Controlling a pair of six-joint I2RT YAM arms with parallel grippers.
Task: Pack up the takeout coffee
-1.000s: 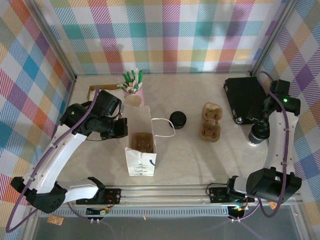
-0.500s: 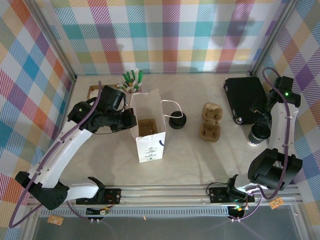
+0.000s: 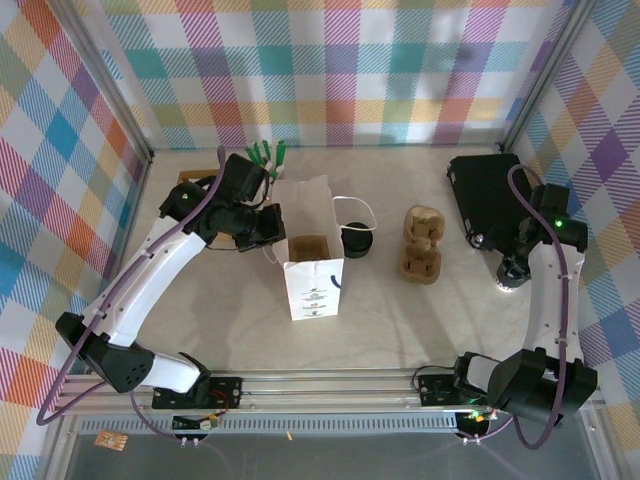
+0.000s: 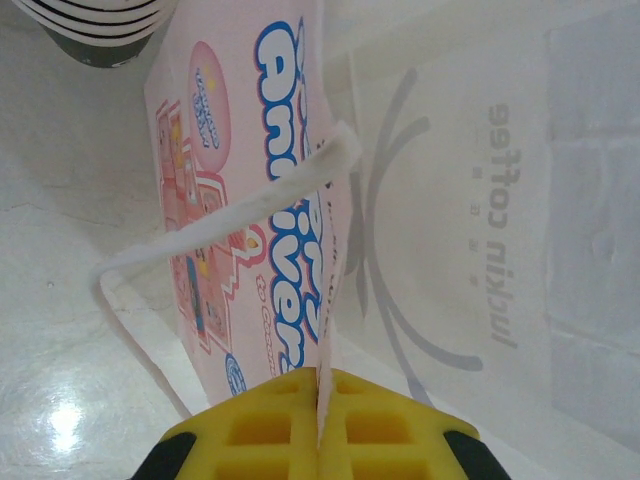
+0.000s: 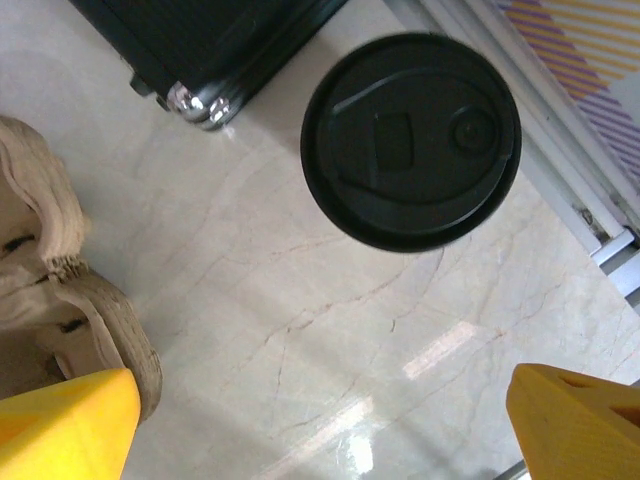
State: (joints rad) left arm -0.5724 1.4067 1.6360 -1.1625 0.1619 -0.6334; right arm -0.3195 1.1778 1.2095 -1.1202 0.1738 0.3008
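While pinching the bag [image 3: 313,290] wall with the left hand [image 4: 322,425], hovering the spread right hand [image 5: 320,420] just over the coffee [image 5: 410,140] on the tabletop [image 5: 300,330]. Not yet gripped or packed; left to grasp, carry, bag.

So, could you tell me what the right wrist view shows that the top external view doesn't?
Right wrist adds: the sip hole and tab on the cup lid, with the right gripper open, clear of it. Top external adds: the left gripper shut on the bag, plus the lid stack. Shared: cup, black box, cardboard carriers, table.
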